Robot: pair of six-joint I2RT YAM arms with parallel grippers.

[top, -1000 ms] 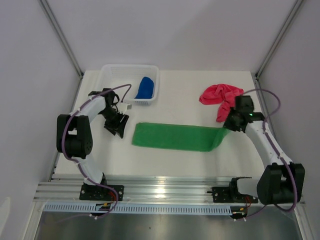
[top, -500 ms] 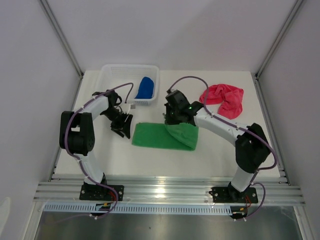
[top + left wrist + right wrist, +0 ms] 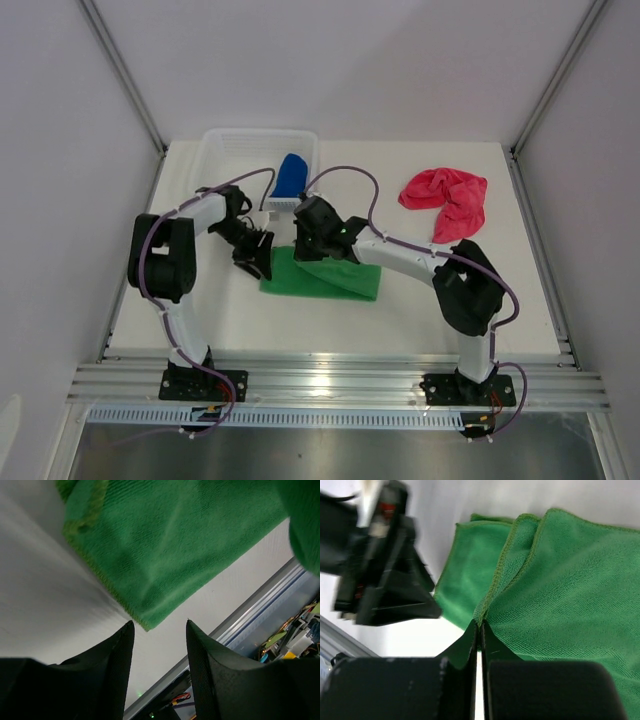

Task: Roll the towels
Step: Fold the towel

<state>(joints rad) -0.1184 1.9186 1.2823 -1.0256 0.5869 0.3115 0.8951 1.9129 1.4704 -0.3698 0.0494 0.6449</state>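
Observation:
The green towel [image 3: 335, 280] lies folded over itself in the middle of the table. My right gripper [image 3: 305, 250] is shut on its edge and holds the fold over the towel's left part; the pinched hem shows in the right wrist view [image 3: 485, 612]. My left gripper [image 3: 260, 262] is open and empty just left of the towel's left end, whose corner [image 3: 145, 622] shows between my fingers. The blue towel [image 3: 291, 172] lies in the white basket. The pink-red towel [image 3: 447, 197] lies crumpled at the back right.
The white mesh basket [image 3: 225, 150] stands at the back left. Grey walls close the table on three sides. A metal rail [image 3: 330, 380] runs along the near edge.
My right gripper has carried the green towel's right end leftward across the table, folding the towel over itself. My left gripper has moved right, up to the towel's left end.

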